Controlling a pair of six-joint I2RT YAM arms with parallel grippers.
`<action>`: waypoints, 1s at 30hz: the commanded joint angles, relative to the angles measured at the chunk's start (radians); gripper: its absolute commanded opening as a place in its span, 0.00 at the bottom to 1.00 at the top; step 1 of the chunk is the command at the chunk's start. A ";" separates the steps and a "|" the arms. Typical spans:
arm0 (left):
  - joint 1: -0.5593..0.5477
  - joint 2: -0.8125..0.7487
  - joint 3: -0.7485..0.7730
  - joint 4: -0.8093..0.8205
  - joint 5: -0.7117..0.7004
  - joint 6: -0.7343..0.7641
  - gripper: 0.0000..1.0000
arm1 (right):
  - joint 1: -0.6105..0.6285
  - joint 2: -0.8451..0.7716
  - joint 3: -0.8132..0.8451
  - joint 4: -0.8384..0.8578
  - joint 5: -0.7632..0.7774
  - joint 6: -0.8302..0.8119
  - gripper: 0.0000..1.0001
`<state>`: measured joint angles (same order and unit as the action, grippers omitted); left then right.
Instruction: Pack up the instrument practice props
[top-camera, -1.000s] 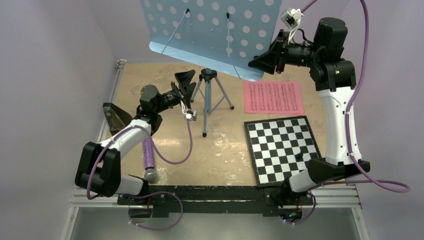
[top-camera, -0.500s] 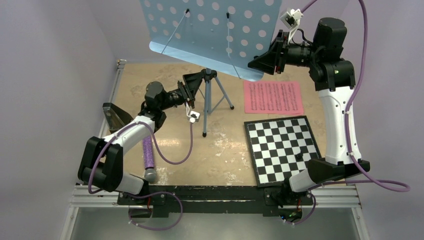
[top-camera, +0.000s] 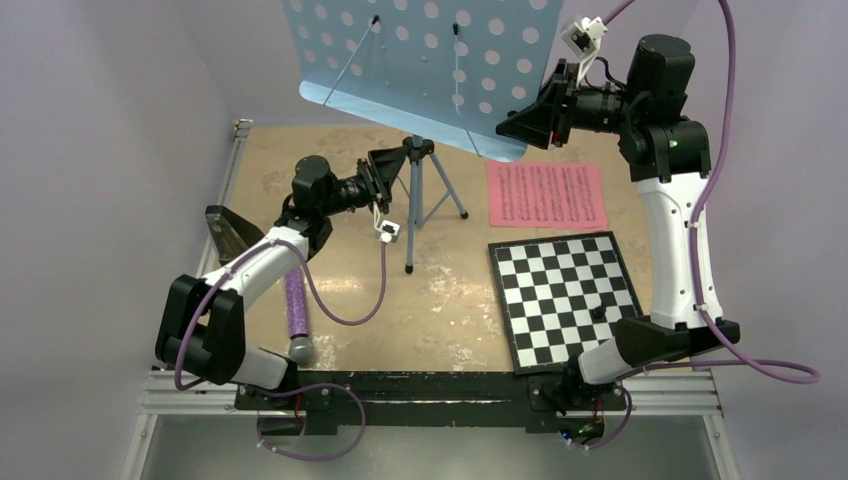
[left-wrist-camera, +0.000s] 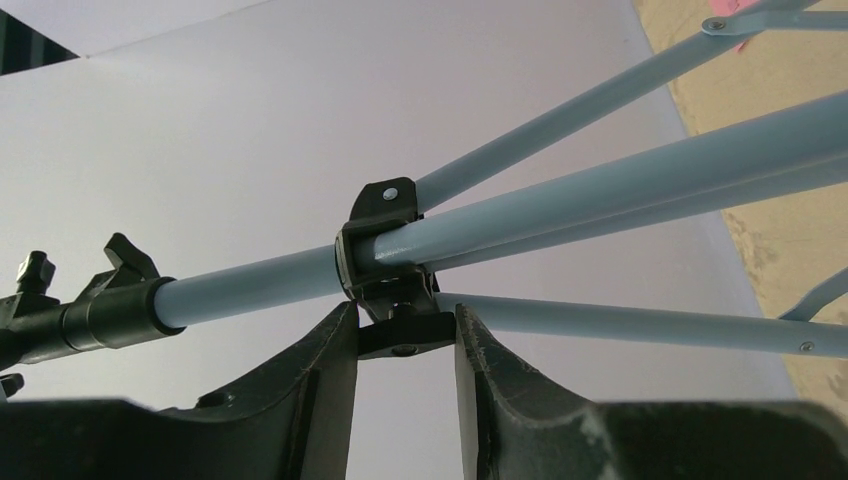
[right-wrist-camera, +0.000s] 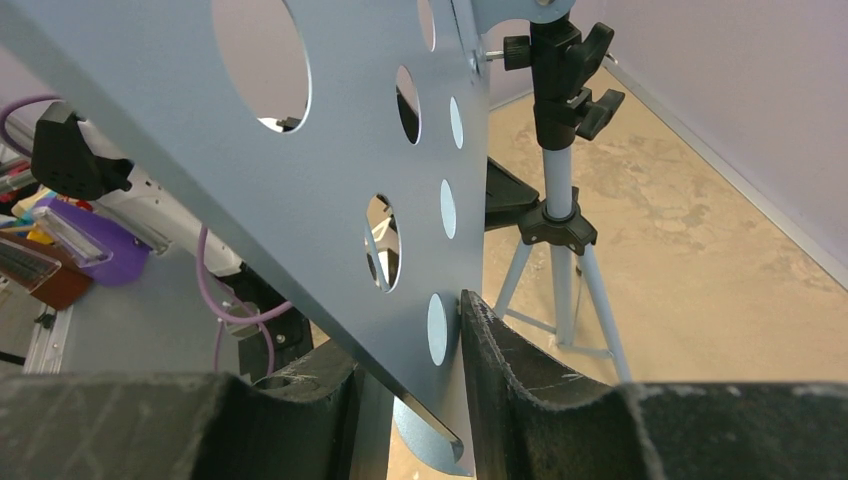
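Step in hand, as I judge it: collapsing the music stand (top-camera: 420, 60), with both arms on it.

Far left of the table (top-camera: 450, 300): metronome (top-camera: 228, 232), well apart from either pincer, not yet packed.

Left gripper (left-wrist-camera: 405, 322): jaws narrow, fingers (left-wrist-camera: 320, 380) set against both sides of the black collar (left-wrist-camera: 385, 250) where the tripod legs meet the pole. The pole crosses just above the fingertips. To do it well, bear squarely on the collar's lug, not on the thin leg struts, and steady the base so the stand cannot tip while the top is worked.

Right gripper (right-wrist-camera: 410, 345): clamped on the lower right corner of the perforated desk panel (right-wrist-camera: 330, 190), the sheet passing edge-on between the jaws. Swing it slowly about its hinge; thin metal may slip or twist.

Further right: pink sheet music (top-camera: 546, 193) lies flat, below and apart from this pincer. The checkered board (top-camera: 565, 295) sits nearer the arm bases and is not part of the job.
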<state>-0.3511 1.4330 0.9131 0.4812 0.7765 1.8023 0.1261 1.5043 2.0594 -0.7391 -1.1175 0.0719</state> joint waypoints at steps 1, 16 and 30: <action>-0.009 -0.048 0.068 -0.096 -0.020 -0.061 0.23 | 0.000 0.000 0.016 0.026 -0.019 0.014 0.33; -0.015 -0.167 0.173 -0.374 0.018 -0.791 0.14 | -0.002 0.007 0.020 0.023 -0.018 0.011 0.33; 0.029 -0.037 0.355 -0.369 -0.014 -1.510 0.14 | -0.001 0.010 0.021 0.027 -0.013 0.021 0.33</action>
<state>-0.3447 1.3705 1.1564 0.0689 0.7242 0.6540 0.1242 1.5177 2.0594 -0.7387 -1.1175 0.0753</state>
